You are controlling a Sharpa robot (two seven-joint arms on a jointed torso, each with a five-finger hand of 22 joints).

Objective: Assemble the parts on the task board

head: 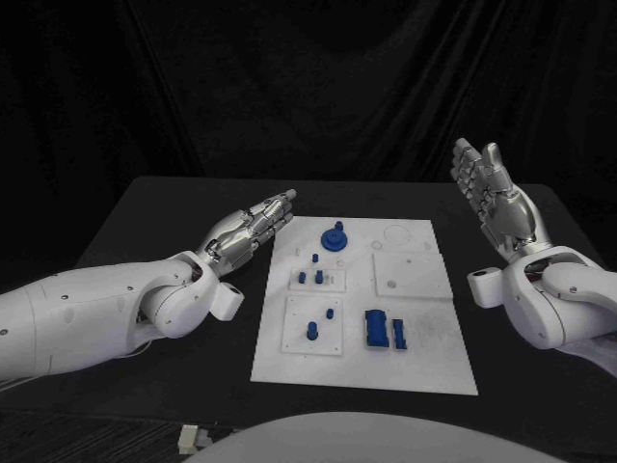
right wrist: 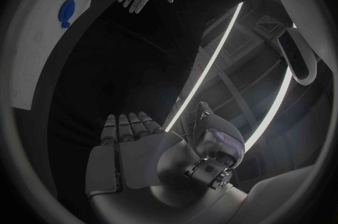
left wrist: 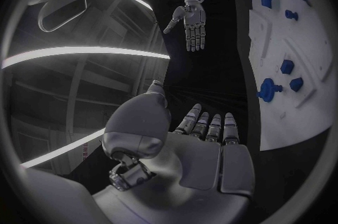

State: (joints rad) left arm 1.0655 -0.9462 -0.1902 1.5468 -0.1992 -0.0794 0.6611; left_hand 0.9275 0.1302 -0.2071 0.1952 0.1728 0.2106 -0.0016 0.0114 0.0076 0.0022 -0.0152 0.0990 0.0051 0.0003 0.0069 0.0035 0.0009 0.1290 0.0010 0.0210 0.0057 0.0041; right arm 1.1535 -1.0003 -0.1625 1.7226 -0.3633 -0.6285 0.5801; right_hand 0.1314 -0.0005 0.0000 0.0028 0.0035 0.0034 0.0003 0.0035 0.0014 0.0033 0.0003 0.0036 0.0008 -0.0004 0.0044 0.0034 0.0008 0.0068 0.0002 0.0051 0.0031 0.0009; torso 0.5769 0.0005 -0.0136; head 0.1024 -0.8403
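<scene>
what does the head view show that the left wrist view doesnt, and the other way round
Head view alone: the whole board with every edge on the black table, and both arms, the left arm reaching in beside the board.

Left wrist view alone: the left hand's palm side close up, fingers straight and together, thumb raised, nothing in it.

Both: the left hand and the right hand, each open and holding nothing, clear of the board, and the blue parts on it, among them the round part and the tall block.
</scene>
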